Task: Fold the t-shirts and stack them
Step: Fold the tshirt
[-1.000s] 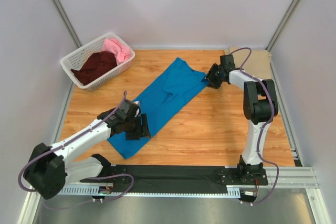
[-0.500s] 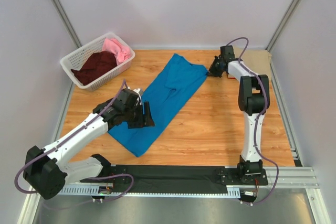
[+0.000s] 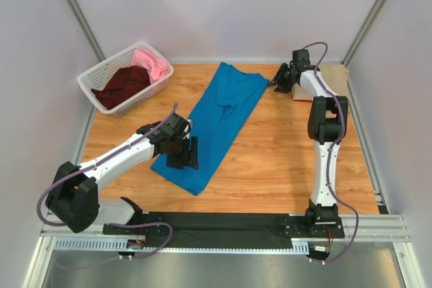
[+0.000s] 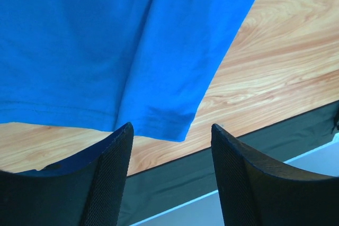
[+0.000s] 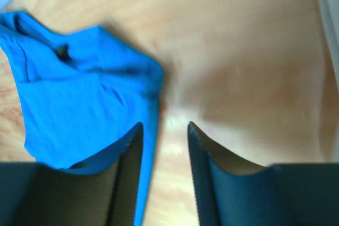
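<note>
The bright blue t-shirt (image 3: 219,116) lies flat and stretched in a long diagonal strip, from the back centre to the front left of the table. My left gripper (image 3: 192,154) is over its near end; in the left wrist view the gripper (image 4: 172,125) is open and empty, just past the shirt's hem (image 4: 153,123). My right gripper (image 3: 277,81) is at the shirt's far right corner. In the blurred right wrist view it (image 5: 165,124) is open, with blue cloth (image 5: 85,109) beside its left finger. A tan shirt (image 3: 331,77) lies at the back right.
A white lattice basket (image 3: 101,76) at the back left holds a dark maroon shirt (image 3: 121,85) and a pink one (image 3: 152,63). A small red patch (image 3: 300,95) shows at the tan shirt's near edge. A black mat (image 3: 223,220) runs along the front edge.
The blue shirt has swung: its near end moved right with my left gripper, its far end moved back with my right gripper, which now reaches further towards the back right.
</note>
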You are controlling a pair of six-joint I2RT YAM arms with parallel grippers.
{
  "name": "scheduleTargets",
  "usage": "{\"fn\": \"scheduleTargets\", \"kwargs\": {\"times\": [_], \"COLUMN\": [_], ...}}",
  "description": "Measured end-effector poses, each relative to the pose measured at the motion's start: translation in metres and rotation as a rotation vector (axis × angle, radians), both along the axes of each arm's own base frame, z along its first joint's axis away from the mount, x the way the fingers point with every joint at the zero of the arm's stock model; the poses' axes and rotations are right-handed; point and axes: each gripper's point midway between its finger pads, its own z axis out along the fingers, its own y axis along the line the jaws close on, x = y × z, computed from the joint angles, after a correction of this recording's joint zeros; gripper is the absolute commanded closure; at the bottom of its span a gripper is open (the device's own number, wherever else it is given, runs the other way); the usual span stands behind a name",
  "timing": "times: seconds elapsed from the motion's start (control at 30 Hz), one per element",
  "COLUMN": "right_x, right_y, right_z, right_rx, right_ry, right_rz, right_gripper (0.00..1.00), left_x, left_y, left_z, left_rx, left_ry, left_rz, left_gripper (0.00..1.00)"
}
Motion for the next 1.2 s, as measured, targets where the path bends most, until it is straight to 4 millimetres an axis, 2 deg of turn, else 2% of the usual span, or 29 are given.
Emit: {"fn": "scheduleTargets", "kwargs": {"times": [0.03,0.13,0.2,0.27,0.37,0.5,0.67,0.77,0.9,1.03,1.2], "right_x": [-0.012,-0.064,-0.1,-0.134,-0.189,-0.269,-0.349,-0.381,-0.412,-0.429,-0.446], "right_y": [-0.001,0.002,0.011,0.03,0.076,0.152,0.227,0.256,0.286,0.296,0.303], "right_z": [-0.002,0.001,0.01,0.025,0.048,0.066,0.058,0.05,0.035,0.017,-0.005], "right_rx": [0.01,0.036,0.046,0.05,0.052,0.05,0.047,0.032,0.005,-0.022,-0.052], "right_ry": [0.028,0.144,0.197,0.212,0.199,0.158,0.174,0.183,0.208,0.243,0.284], "right_rz": [-0.014,-0.047,-0.05,-0.026,0.076,0.303,0.566,0.672,0.776,0.822,0.859], "right_gripper": [0.55,0.53,0.56,0.61,0.77,0.85,0.91,0.93,0.94,0.95,0.96], "left_x": [0.0,0.005,0.018,0.035,0.057,0.079,0.111,0.12,0.114,0.104,0.105], "left_y": [0.0,0.002,0.004,0.014,0.037,0.069,0.105,0.118,0.12,0.122,0.122], "left_z": [-0.003,-0.002,0.008,0.016,0.026,0.036,0.06,0.062,0.049,0.034,0.03], "left_rx": [0.012,0.02,-0.006,-0.031,-0.068,-0.11,-0.129,-0.103,-0.077,-0.059,-0.055], "left_ry": [0.012,0.007,-0.014,-0.04,-0.064,-0.071,-0.128,-0.146,-0.121,-0.076,-0.063], "left_rz": [-0.006,-0.011,0.01,0.059,0.15,0.251,0.318,0.315,0.287,0.271,0.265], "left_gripper": [0.31,0.31,0.31,0.31,0.31,0.31,0.31,0.32,0.32,0.32,0.32]}}
